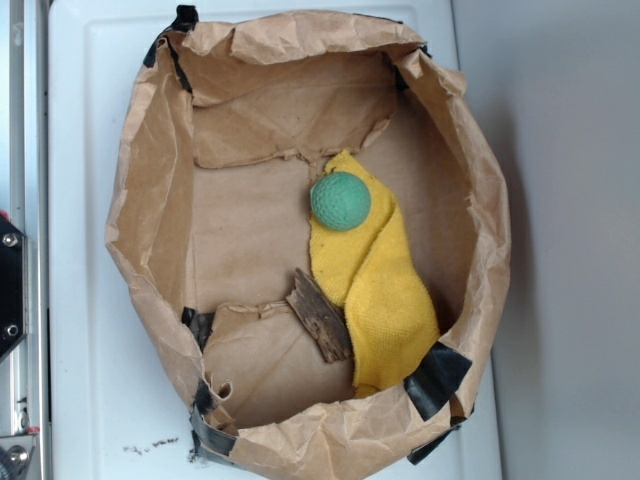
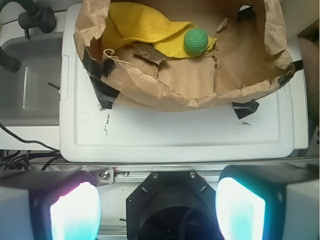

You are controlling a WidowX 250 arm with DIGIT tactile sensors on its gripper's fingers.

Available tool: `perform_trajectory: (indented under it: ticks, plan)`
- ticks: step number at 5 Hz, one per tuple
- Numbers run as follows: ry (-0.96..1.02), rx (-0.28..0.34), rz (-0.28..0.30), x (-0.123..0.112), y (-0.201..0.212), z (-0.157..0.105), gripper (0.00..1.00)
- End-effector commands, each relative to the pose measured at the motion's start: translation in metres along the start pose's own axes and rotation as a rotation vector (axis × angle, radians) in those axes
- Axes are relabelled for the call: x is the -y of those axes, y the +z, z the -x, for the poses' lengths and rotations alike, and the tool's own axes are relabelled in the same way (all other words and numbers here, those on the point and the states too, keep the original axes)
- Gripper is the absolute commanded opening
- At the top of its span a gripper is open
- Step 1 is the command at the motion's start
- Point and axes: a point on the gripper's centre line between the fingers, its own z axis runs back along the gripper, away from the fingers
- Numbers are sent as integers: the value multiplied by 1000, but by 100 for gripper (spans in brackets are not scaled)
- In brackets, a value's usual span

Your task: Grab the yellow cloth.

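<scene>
White plastic lid [image 1: 80, 200] is the work surface, and sitting on it is a crumpled brown paper bin [image 1: 150, 190] patched at the corners with black tape. Inside the bin, the yellow cloth [image 1: 385, 290] lies along one side of the floor and up against the wall, long and a bit folded. The green ball [image 1: 340, 200] rests right on one end of it, and the dark wood piece [image 1: 320, 315] lies just beside the cloth's edge, touching or nearly so. From the wrist view the gripper [image 2: 157, 210] is well back from the bin, not yet over the rim, with its pads [image 2: 75, 210] spread wide apart and nothing between them. So the robot looks to be at the approach stage. Best bet is probably to come in over the bin wall and drop onto the wide bare stretch of cloth [image 2: 135, 22] away from the ball, so closing down pinches fabric only. Going near the ball end risks knocking it rolling, and the wood piece could get snagged too. The floppy paper walls are worth clearing on the way down.
</scene>
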Motion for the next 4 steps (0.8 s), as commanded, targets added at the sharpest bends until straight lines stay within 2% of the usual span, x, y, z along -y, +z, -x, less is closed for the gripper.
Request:
perform_trajectory:
  ticks: [1,2,3,4]
  plan:
    - [0,0,0,0,0,0,100]
    - [-119,74,2,-7,-4,-50,100]
    - [26,58,179,-49,34,-104,100]
    - [26,58,179,-49,34,-104,100]
